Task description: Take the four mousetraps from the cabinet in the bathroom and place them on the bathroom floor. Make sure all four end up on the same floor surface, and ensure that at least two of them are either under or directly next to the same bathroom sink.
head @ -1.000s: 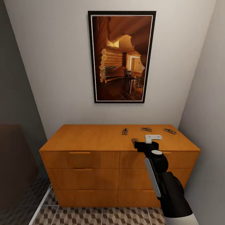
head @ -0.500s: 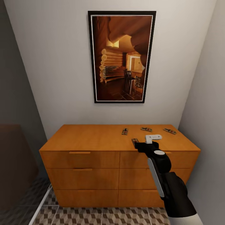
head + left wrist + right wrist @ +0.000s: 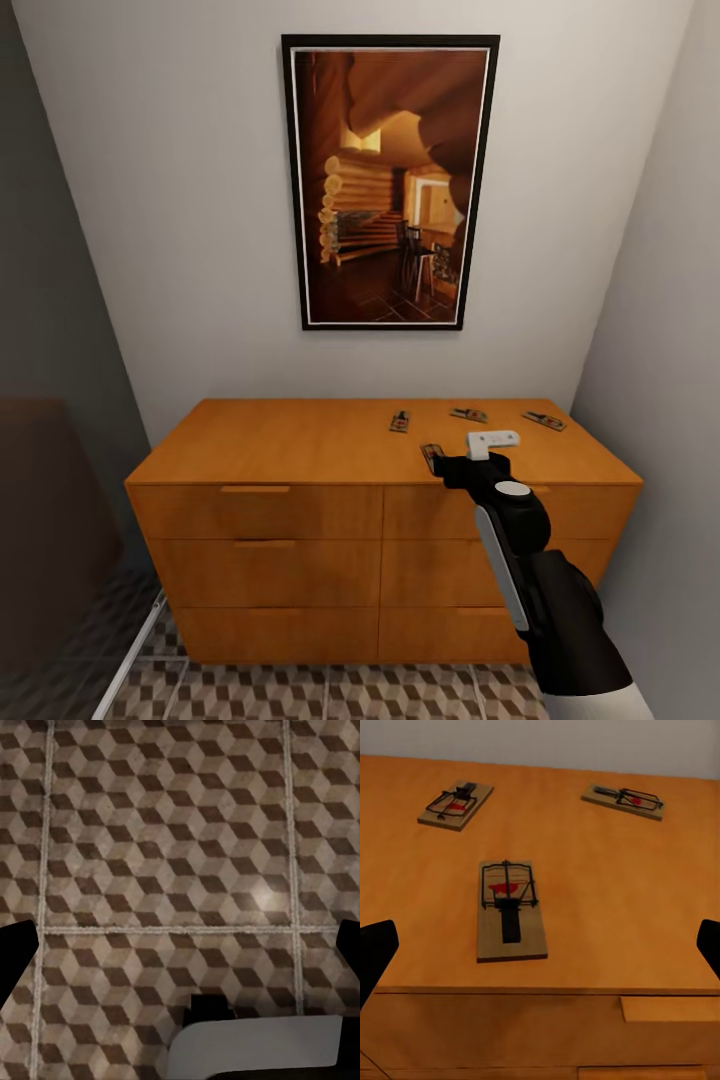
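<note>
Head view: right gripper, jaws spread, partly hides nearest mousetrap on cabinet.

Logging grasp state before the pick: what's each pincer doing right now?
Left pincer: open, empty, over the bathroom floor.
Right pincer: open, empty, at the cabinet edge facing the nearest mousetrap.
</note>
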{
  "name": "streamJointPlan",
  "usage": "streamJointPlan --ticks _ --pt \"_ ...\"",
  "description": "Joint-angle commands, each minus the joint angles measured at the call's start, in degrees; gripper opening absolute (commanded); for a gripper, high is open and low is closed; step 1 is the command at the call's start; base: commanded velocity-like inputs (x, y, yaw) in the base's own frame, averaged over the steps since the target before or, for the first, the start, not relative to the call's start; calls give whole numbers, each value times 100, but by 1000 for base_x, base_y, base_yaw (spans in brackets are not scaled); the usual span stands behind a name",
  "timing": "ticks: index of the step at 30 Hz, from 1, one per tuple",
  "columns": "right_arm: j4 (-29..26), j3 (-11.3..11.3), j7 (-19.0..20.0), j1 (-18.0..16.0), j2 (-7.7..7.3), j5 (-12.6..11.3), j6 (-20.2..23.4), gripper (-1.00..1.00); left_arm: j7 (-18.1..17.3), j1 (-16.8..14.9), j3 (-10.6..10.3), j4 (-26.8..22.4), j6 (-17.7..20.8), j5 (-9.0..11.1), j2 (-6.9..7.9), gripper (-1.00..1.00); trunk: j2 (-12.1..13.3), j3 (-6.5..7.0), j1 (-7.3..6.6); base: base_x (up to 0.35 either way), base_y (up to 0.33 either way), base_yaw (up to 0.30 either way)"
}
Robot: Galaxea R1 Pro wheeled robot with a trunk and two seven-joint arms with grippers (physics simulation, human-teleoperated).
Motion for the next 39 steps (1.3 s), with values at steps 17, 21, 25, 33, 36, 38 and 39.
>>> streamJointPlan --ticks 17,21,25,33,36,38,39 --pt "-4 12 -20 -5 8 6 29 100 -3 2 -3 44 -14 -9 -1 100 -3 -5 1 151 61 0" --pt "-4 12 -20 -5 9 6 27 100 -3 2 -4 47 -17 -9 -1 100 -3 -5 1 35 20 0" --pt "-4 12 -20 -5 8 0 22 100 -3 2 -5 48 -17 -10 -1 100 -3 -5 1 12 7 0" --pt "-4 10 -20 -5 3 -7 20 100 -3 2 -7 48 -16 -10 -1 100 -3 -5 1 2 1 0" --pt "0 9 -20 -5 2 -9 17 100 -3 2 -9 48 -15 -10 -1 100 -3 -5 1 0 0 0" --pt "8 9 -20 -5 1 -10 17 100 -3 2 -11 48 -16 -10 -1 100 -3 -5 1 0 0 0" --pt "15 8 -20 -5 1 -10 16 100 -3 2 -11 48 -16 -10 -1 100 -3 -5 1 0 0 0"
